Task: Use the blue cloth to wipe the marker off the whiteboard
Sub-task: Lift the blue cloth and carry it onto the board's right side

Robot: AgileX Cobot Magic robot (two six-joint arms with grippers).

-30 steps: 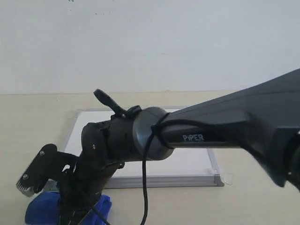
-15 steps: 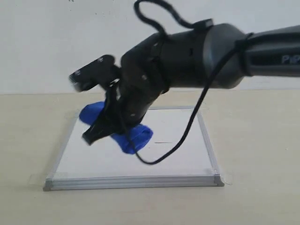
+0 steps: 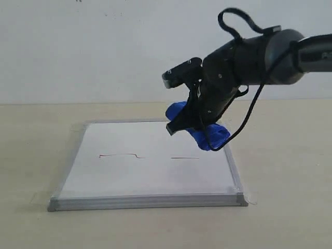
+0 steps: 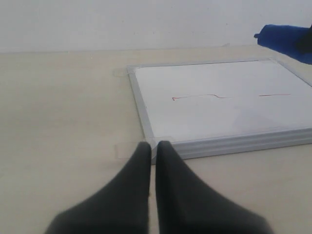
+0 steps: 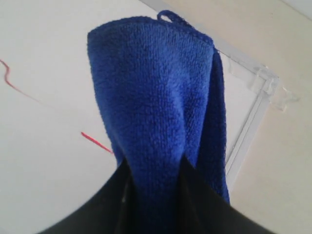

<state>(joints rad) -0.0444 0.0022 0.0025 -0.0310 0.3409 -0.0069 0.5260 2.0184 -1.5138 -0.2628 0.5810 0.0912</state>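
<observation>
blue fuzzy microfibre cloth (image 5: 156,87), a thick rolled bundle, sits pinched between the right gripper's (image 5: 154,165) narrow black jaws, over the far right part of the silver-framed white whiteboard (image 3: 150,174). left gripper's (image 4: 152,146) jaws are pressed together, empty.

Right tool (image 3: 182,124) carried the blue cloth (image 3: 215,136) rightward across the whiteboard (image 3: 129,174).

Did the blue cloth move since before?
Yes. The blue cloth went from the table by the front left corner of the whiteboard up and right, to above its far right part.
</observation>
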